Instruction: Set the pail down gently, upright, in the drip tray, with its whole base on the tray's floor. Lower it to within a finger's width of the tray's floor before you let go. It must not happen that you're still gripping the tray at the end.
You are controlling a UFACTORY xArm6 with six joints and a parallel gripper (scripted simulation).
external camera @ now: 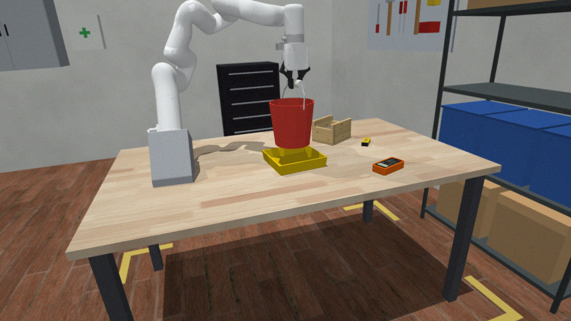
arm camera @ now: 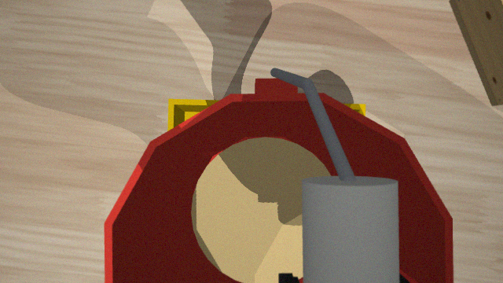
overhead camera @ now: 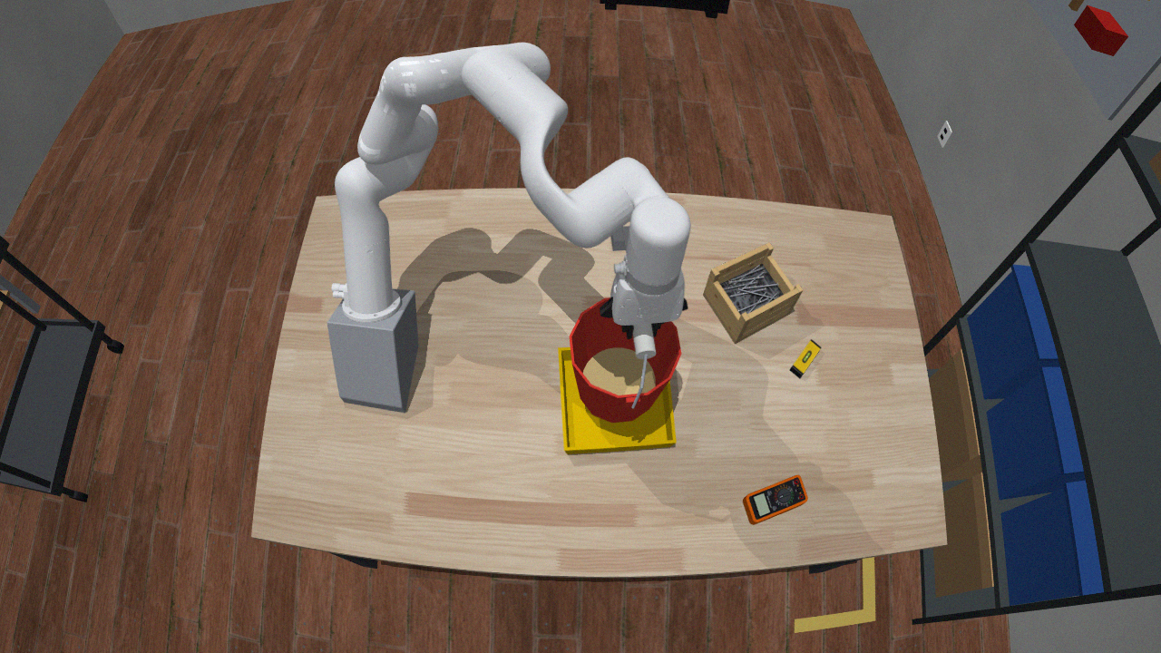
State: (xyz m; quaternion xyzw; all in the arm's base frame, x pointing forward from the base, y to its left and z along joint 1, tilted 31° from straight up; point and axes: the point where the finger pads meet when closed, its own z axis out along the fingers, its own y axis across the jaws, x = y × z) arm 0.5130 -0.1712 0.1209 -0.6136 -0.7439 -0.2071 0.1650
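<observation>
The red pail (external camera: 291, 122) hangs upright by its grey wire handle (arm camera: 322, 122) over the yellow drip tray (external camera: 293, 159). Its base is still clearly higher than the tray's rim, above the tray's floor. My gripper (external camera: 297, 82) is shut on the white grip of the pail's handle, straight above the pail. From above, the pail (overhead camera: 623, 360) covers the far part of the tray (overhead camera: 619, 410). In the wrist view the pail (arm camera: 275, 189) fills the lower frame, with the grey handle grip (arm camera: 350, 228) close up and tray corners (arm camera: 182, 112) peeking out behind it.
A wooden crate of nails (overhead camera: 751, 291) stands to the right of the pail. A small yellow level (overhead camera: 804, 357) and an orange multimeter (overhead camera: 774, 497) lie further right and nearer the front edge. The arm's grey base (overhead camera: 373, 349) stands at the left.
</observation>
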